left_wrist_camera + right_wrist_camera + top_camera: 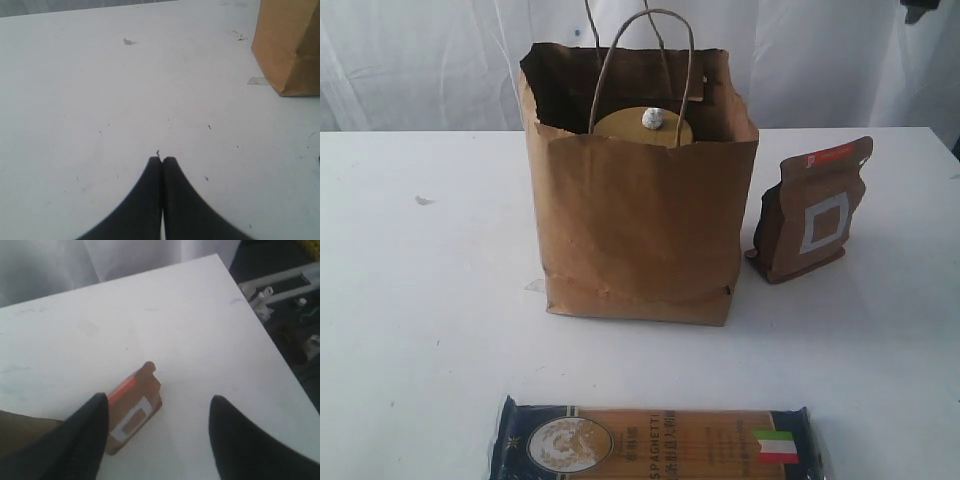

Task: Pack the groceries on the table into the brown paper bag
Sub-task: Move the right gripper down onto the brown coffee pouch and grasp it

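Bag holds jar (foil ball atop); pouch at three o'clock, spaghetti at six remain; left gripper closed, right gripper parted, empty.

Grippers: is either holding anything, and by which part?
Nothing held. Left gripper shut empty over the table; right gripper open above the brown pouch, not gripping it.
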Robot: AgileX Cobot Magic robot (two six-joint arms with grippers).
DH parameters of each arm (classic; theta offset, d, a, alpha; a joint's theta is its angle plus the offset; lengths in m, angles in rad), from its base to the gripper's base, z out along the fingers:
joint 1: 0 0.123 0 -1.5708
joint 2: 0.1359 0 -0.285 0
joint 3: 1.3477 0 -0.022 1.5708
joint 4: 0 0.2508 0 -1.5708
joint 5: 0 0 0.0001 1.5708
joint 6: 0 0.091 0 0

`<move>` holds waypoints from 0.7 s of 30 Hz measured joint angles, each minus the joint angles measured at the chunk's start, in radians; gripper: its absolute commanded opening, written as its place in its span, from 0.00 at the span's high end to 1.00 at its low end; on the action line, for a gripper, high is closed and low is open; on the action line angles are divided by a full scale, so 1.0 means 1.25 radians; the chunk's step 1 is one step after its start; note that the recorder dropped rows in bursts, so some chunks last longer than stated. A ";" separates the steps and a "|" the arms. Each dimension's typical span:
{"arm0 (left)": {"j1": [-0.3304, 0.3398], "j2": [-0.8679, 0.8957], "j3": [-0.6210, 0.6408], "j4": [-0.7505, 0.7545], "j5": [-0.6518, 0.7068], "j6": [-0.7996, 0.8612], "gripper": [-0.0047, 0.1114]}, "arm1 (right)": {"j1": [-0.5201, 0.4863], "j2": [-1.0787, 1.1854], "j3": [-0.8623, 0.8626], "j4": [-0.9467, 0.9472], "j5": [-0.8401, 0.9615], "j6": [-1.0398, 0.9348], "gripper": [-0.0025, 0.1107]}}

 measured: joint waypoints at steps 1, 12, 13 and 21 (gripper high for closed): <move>0.000 0.000 0.000 0.000 0.000 0.000 0.96 | -0.005 0.003 0.013 0.002 -0.002 0.012 0.49; 0.000 0.000 0.000 0.000 0.000 0.000 0.96 | -0.029 0.055 0.096 0.068 -0.135 0.151 0.49; 0.000 0.000 0.000 0.000 0.000 0.000 0.96 | -0.031 0.062 0.096 0.070 -0.136 0.164 0.49; 0.000 0.000 0.000 0.000 0.000 0.000 0.96 | -0.030 0.117 0.096 0.070 -0.142 0.230 0.49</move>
